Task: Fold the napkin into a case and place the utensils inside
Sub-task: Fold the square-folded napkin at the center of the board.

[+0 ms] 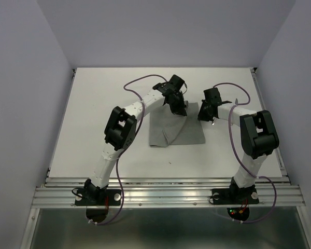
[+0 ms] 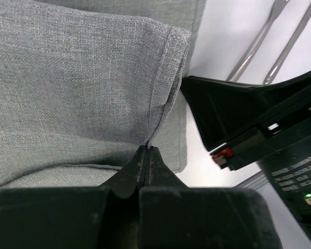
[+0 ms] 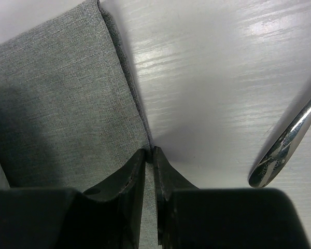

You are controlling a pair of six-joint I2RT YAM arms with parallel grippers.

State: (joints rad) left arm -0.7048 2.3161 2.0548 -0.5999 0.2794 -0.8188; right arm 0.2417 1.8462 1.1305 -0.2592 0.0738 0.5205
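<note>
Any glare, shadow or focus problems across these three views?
Top view: even, soft light, napkin clearly readable, shadows faint. Left wrist view: napkin weave sharp, the left hand close and slightly soft. Right wrist view: streaky glare on the table, bright reflections on the metal utensil, dark shadow over the napkin's lower left.

The far edge of the napkin (image 1: 176,129) is partly hidden beneath the left arm (image 1: 180,110) and gripper. Beyond the left fingertips, two utensils (image 2: 254,45) are cropped by the frame. Beside the right fingertips, one blurred utensil (image 3: 285,150) is cut off and its kind cannot be told.
</note>
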